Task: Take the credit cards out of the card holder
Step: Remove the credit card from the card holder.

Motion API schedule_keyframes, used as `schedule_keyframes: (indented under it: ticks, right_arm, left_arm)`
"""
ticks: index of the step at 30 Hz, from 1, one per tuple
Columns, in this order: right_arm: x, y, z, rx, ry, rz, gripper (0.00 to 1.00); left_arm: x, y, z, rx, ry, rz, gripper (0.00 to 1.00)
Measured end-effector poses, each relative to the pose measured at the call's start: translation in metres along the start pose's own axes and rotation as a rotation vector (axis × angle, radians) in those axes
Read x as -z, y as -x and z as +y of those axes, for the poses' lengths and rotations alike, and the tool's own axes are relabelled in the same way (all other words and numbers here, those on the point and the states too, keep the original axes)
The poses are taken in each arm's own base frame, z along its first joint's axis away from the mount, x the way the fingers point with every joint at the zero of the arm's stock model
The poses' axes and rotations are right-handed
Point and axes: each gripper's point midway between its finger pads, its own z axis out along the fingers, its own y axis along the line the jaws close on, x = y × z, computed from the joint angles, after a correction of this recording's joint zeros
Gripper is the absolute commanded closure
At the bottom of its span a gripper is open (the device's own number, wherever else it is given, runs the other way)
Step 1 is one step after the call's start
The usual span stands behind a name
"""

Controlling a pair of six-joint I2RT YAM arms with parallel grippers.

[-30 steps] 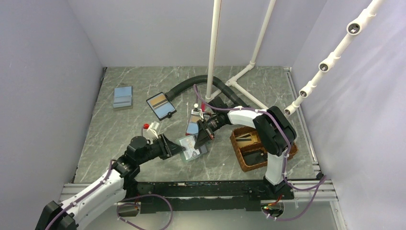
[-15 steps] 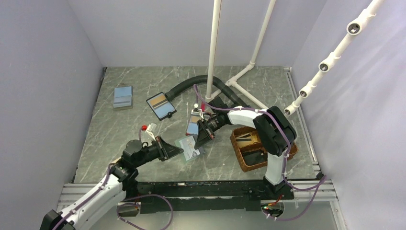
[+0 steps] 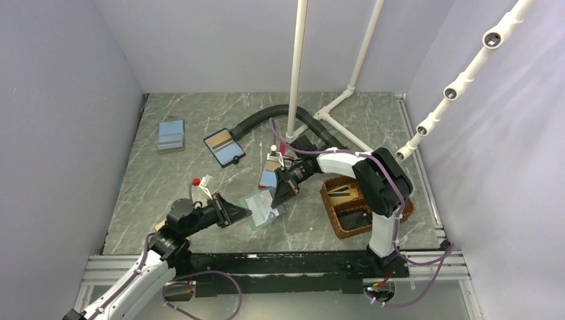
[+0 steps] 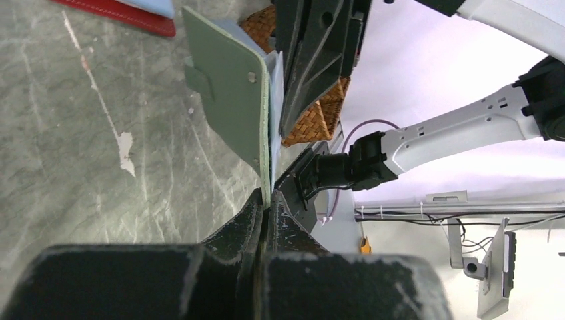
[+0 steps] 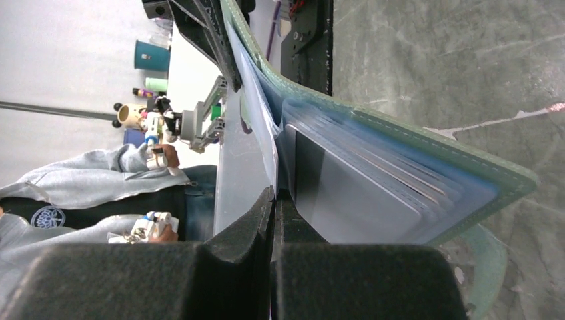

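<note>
Card holder (image 3: 263, 208) just left of the basket (image 3: 336, 225), spread open between both grippers. Left gripper (image 3: 246, 213), on the side away from the basket, clamped tight on the edge of the green cover. Right gripper (image 3: 276, 197), on the basket side, pinched closed on a thin pale inner leaf. Cards (image 5: 360, 200) stacked in the pocket, edges slightly fanned.

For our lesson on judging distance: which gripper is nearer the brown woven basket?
Right. The right gripper sits just left of the brown woven basket, pinching the teal-green card holder; the left gripper grips the holder's opposite edge, farther left.
</note>
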Motion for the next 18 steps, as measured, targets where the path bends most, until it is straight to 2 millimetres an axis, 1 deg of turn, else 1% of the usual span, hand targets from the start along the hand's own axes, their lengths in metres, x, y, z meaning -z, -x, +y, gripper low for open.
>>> schedule_keyframes:
  ticks: [6,13,18]
  right_arm:
    - [0.004,-0.006,-0.008,0.017,-0.038,0.002,1.0]
    - [0.009,-0.013,-0.015,0.027,-0.074,0.002,1.0]
    - [0.022,-0.013,-0.031,0.006,-0.154,-0.013,1.0]
  left_arm:
    - [0.004,-0.005,0.014,0.03,0.064,0.004,1.0]
    - [0.006,-0.009,0.024,0.061,0.112,0.013,1.0]
    - [0.005,-0.013,0.039,0.096,0.176,0.031,1.0]
